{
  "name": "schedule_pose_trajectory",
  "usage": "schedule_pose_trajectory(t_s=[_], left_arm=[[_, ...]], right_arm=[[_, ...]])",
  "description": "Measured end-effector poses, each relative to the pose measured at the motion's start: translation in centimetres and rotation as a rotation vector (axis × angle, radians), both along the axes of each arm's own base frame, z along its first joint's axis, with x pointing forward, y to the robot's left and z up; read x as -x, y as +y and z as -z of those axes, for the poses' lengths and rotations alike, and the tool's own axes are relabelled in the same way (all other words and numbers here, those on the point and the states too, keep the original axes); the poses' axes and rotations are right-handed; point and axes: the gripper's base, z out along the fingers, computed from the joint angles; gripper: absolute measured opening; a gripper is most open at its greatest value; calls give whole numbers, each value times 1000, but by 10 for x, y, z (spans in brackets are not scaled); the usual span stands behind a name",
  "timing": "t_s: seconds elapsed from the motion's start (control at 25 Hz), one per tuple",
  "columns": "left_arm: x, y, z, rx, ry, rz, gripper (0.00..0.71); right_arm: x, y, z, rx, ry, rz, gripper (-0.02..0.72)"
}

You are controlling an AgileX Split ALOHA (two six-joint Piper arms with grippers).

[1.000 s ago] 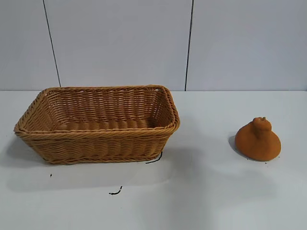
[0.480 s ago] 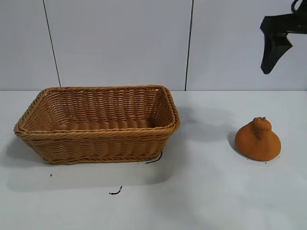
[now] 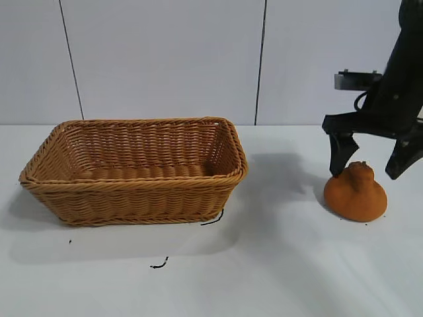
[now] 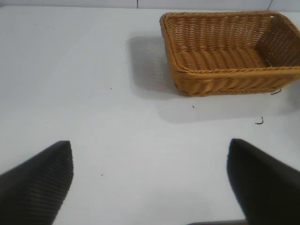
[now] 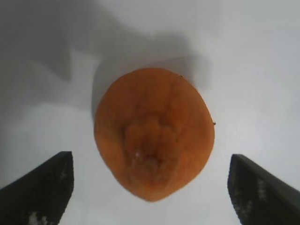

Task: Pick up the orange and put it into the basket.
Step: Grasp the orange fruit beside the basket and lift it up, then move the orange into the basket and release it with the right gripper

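The orange (image 3: pixel 355 194), matte orange-brown with a knobby top, sits on the white table at the right. My right gripper (image 3: pixel 369 170) hangs over it, open, one finger on each side of the knob, just above the fruit's body. In the right wrist view the orange (image 5: pixel 153 132) lies between the wide-apart fingertips (image 5: pixel 44 187), not touched. The wicker basket (image 3: pixel 135 188) stands at the left, empty. The left gripper (image 4: pixel 150 176) is open over bare table, out of the exterior view; the basket (image 4: pixel 225 77) shows far off in its view.
White table (image 3: pixel 264 264) with a few small black marks (image 3: pixel 158 264) in front of the basket. A grey panelled wall stands behind the table.
The right arm has come down from the upper right corner to just over the orange, fingers open. The orange and the basket have not moved.
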Motion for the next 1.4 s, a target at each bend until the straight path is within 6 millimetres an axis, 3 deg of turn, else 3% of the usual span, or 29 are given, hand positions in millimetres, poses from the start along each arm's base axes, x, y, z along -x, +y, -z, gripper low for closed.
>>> schedule_pose_trajectory(t_s=[0.08, 0.2, 0.28, 0.48, 0.84, 1.0, 1.16, 1.4], left_arm=[[0, 0, 0, 0, 0, 0, 639], [0, 0, 0, 0, 0, 0, 639], [0, 0, 0, 0, 0, 0, 639], [0, 0, 0, 0, 0, 0, 639], [0, 0, 0, 0, 0, 0, 639], [0, 0, 0, 0, 0, 0, 639], [0, 0, 0, 0, 0, 0, 639], [0, 0, 0, 0, -1, 0, 639]], right_arm=[[-1, 0, -2, -1, -4, 0, 478], [-5, 1, -10, -8, 11, 0, 191], [-9, 2, -18, -12, 20, -4, 99], [-27, 3, -55, -18, -13, -17, 99], [-48, 5, -168, -36, -242, -16, 99], [-51, 14, -191, -36, -304, -38, 99], [-48, 46, -198, -50, -325, -90, 99], [-29, 132, -199, -92, -352, -268, 99]])
